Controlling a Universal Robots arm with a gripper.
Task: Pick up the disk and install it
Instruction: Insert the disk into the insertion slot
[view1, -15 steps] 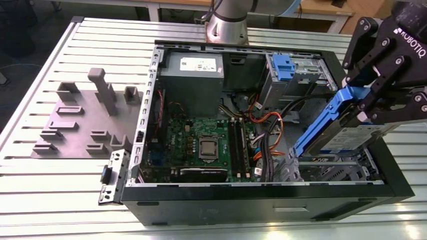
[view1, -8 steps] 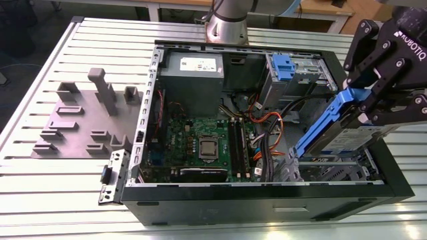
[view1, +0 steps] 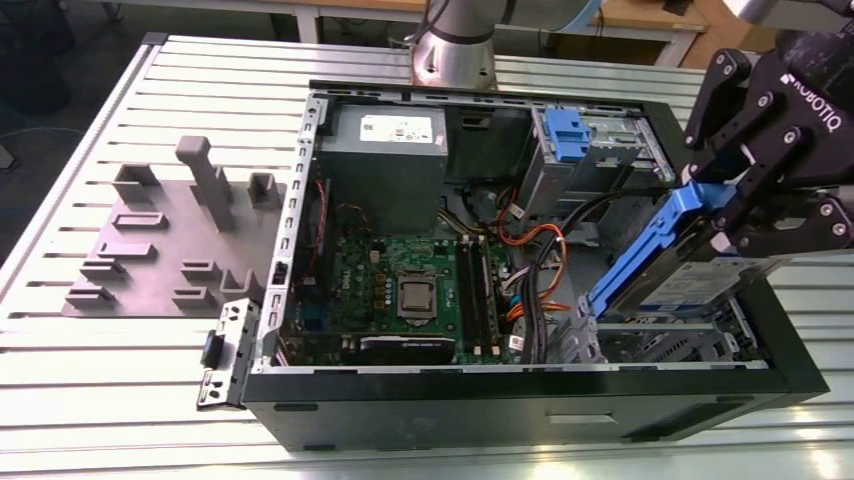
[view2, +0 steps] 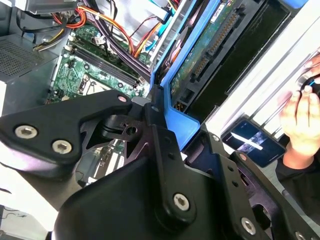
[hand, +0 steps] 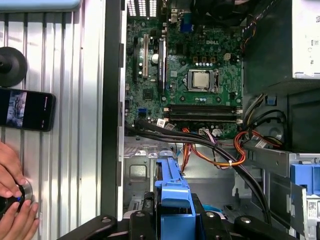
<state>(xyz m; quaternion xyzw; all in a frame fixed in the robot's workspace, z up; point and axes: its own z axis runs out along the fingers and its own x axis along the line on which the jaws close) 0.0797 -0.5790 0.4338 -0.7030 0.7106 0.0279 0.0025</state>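
The disk (view1: 678, 275), a silver drive with a white-and-blue label in a blue plastic carrier, hangs tilted above the drive cage (view1: 667, 340) at the exterior view's right end of the open computer case (view1: 534, 390). My black gripper (view1: 734, 215) is shut on the carrier's upper end. In the second wrist view, the carrier's blue edge (view2: 177, 120) sits between my fingers and the disk's green circuit side (view2: 210, 50) faces the camera. The first wrist view has the blue carrier (hand: 172, 197) pointing down toward the metal cage floor (hand: 145, 170).
Inside the case are the motherboard (view1: 400, 280), orange and black cables (view1: 534, 250), a grey metal box (view1: 387, 150) and a small blue latch (view1: 567, 135). A grey moulded fixture (view1: 174, 240) lies on the slatted table. A person's hands (hand: 12, 200) and a phone (hand: 27, 110) are beside the case.
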